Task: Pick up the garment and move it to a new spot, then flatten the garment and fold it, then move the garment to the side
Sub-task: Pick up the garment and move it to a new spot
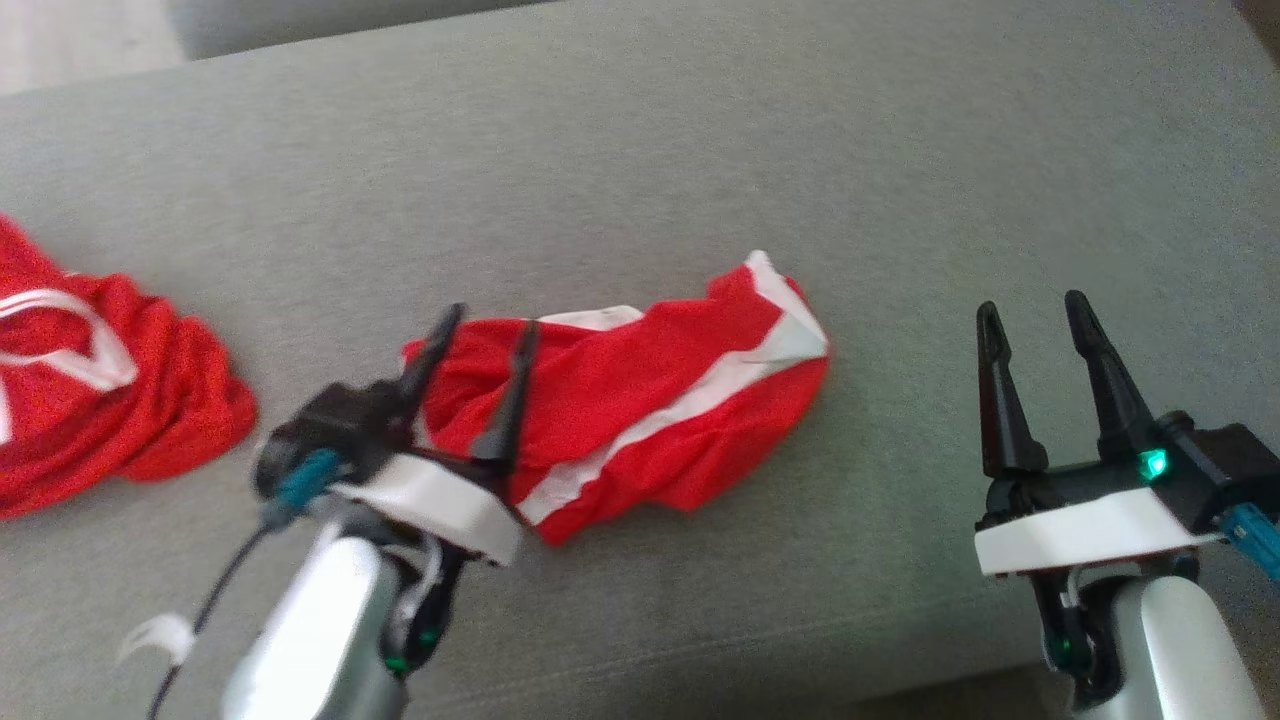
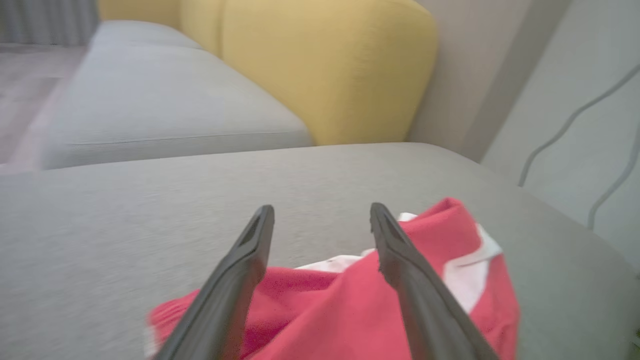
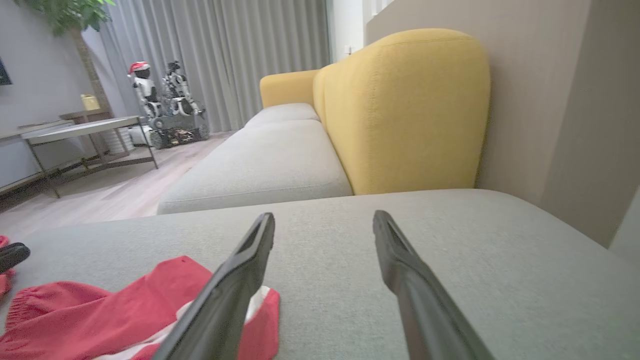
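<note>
**Garment down mid-seat, both end effectors open: flatten step looks next**

Red garment point(image 1: 640, 400) w/ white stripes lies bunched on the grey sofa seat point(image 1: 700, 150), roughly centre, long axis running near-left to far-right. It's not flat: folds through the middle, a turned-up striped corner at the right end, and the left end is crumpled.

Left end effector point(image 1: 490, 320) sits over the garment's left end, fingers spread, nothing pinched btwn them (left wrist view: red cloth below the fingers, gap clear). Can't tell whether the tips touch the cloth, too much blur. Right end effector point(image 1: 1032, 305) is also wide open and empty, off to the right over bare seat, well apart from the garment. A 2nd red garment point(image 1: 100, 400) is heaped at the left, apart from the first; I don't judge it to be in play.

Step, my read: nothing is held and the garment rests mid-seat, so either pick-up hasn't begun or placing is done. Flatten seems likeliest.

Next move calls for one end effector per end. Left is already over the left edge; right must travel left to the striped corner. Both close on a single layer if poss., then pull apart to spread. Risk: grabbing both layers, so the garment remains bunched.
</note>
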Controlling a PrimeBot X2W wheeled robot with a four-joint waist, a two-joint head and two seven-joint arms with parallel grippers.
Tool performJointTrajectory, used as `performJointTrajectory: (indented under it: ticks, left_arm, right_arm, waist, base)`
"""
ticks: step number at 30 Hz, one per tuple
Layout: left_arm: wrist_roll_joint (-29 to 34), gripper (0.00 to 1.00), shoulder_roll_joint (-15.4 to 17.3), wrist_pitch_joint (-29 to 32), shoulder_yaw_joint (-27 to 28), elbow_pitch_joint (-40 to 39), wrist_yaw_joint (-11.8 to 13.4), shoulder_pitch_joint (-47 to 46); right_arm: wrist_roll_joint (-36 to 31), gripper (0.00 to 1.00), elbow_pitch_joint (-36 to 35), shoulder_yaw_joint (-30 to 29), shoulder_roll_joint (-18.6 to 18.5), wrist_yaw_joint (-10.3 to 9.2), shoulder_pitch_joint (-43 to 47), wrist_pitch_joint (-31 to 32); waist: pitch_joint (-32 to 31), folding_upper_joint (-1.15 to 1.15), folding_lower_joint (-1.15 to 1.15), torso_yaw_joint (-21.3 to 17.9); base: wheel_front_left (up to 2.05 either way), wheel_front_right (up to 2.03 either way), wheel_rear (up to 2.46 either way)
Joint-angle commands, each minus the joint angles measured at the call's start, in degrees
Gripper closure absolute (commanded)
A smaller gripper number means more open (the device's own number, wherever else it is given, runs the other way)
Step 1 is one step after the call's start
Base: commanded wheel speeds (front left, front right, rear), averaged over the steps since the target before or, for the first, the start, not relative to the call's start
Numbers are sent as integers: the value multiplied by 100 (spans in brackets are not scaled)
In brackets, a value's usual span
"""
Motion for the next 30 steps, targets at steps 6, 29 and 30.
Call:
performJointTrajectory:
  ticks: [6,29,30]
  left_arm:
    - [-289,0,401,-132,940,-485,448,340]
    - [-284,0,793,-125,1202,-995,752,1565]
    - [-287,0,802,-118,1199,-1003,756,1585]
  right_arm:
    - [-123,0,-113,96,-27,44,-92,102]
    - [-356,0,163,-147,-27,44,446,410]
    - [-358,0,157,-150,-27,44,465,429]
  waist:
    - [-356,0,0,804]
    - [-1050,0,0,934]
    - [-1063,0,0,938]
  base:
    - [0,0,0]
    - [0,0,0]
    - [0,0,0]
